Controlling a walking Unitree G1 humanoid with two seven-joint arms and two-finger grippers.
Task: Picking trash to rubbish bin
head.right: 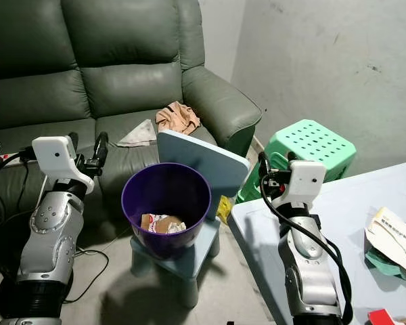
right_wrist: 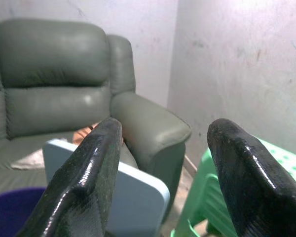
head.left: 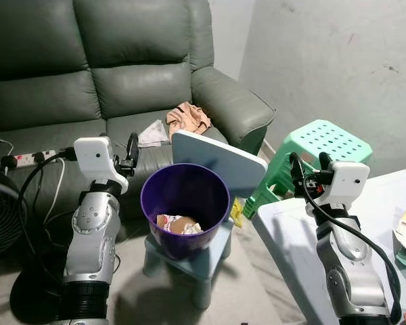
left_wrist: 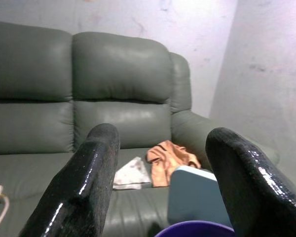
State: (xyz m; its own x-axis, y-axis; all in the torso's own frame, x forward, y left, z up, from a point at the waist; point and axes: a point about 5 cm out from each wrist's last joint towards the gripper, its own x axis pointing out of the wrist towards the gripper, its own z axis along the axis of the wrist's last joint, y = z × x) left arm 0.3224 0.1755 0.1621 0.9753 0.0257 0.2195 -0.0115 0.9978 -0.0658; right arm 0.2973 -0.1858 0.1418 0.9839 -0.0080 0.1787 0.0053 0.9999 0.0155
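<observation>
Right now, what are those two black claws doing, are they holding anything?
Left gripper: open, holding nothing, raised beside the purple bin.
Right gripper: open, holding nothing, raised near the green stool.

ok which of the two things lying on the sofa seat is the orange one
The crumpled cloth, nearer the sofa's armrest. The flat paper beside it is white and grey.

A small light-blue chair (head.left: 199,261) stands on the floor (head.left: 250,291) and carries the purple rubbish bin (head.left: 185,203) on its seat. On the white table (head.right: 338,230), papers (head.right: 396,237) over something green lie near its right edge, a red item (head.right: 382,317) at the near edge.
</observation>
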